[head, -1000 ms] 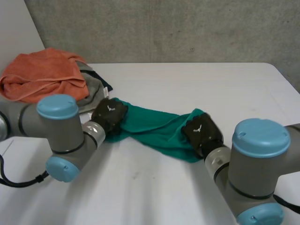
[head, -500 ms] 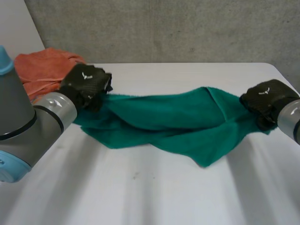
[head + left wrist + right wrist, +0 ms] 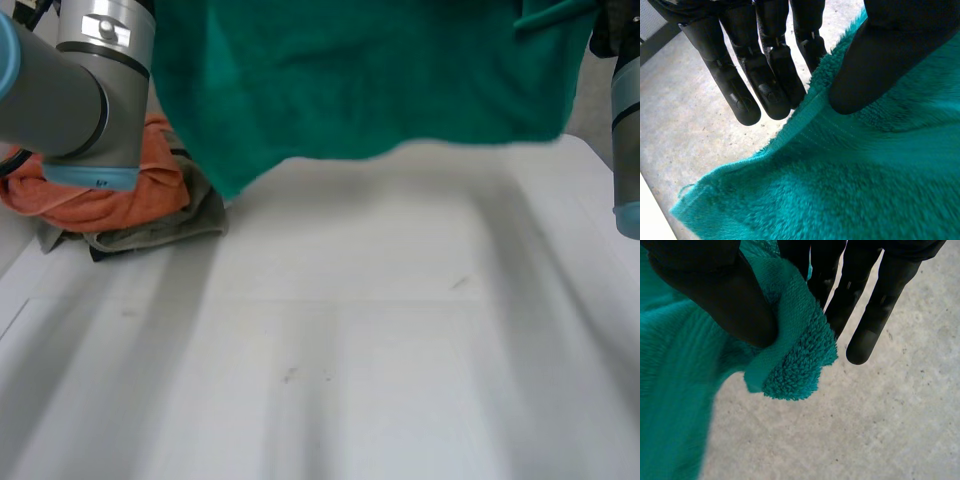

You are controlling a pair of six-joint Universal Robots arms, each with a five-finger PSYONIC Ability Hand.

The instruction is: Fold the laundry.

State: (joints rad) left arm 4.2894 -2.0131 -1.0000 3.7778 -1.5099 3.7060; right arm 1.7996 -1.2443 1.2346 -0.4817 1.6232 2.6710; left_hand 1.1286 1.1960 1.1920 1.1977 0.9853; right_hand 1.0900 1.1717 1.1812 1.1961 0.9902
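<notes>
Towel [image 3: 350, 70] aloft; wrist-view pinches, perhaps at corners

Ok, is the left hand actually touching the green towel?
Touching. In the left wrist view, the left hand pinches the edge of the green towel between thumb and fingers.

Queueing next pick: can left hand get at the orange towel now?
Probably not: the left hand is pinching the green towel aloft. The orange towel lies on the table near its arm.

Likely a lab: bare concrete wall [image 3: 865, 430] and a plain white table [image 3: 350, 350].
</notes>
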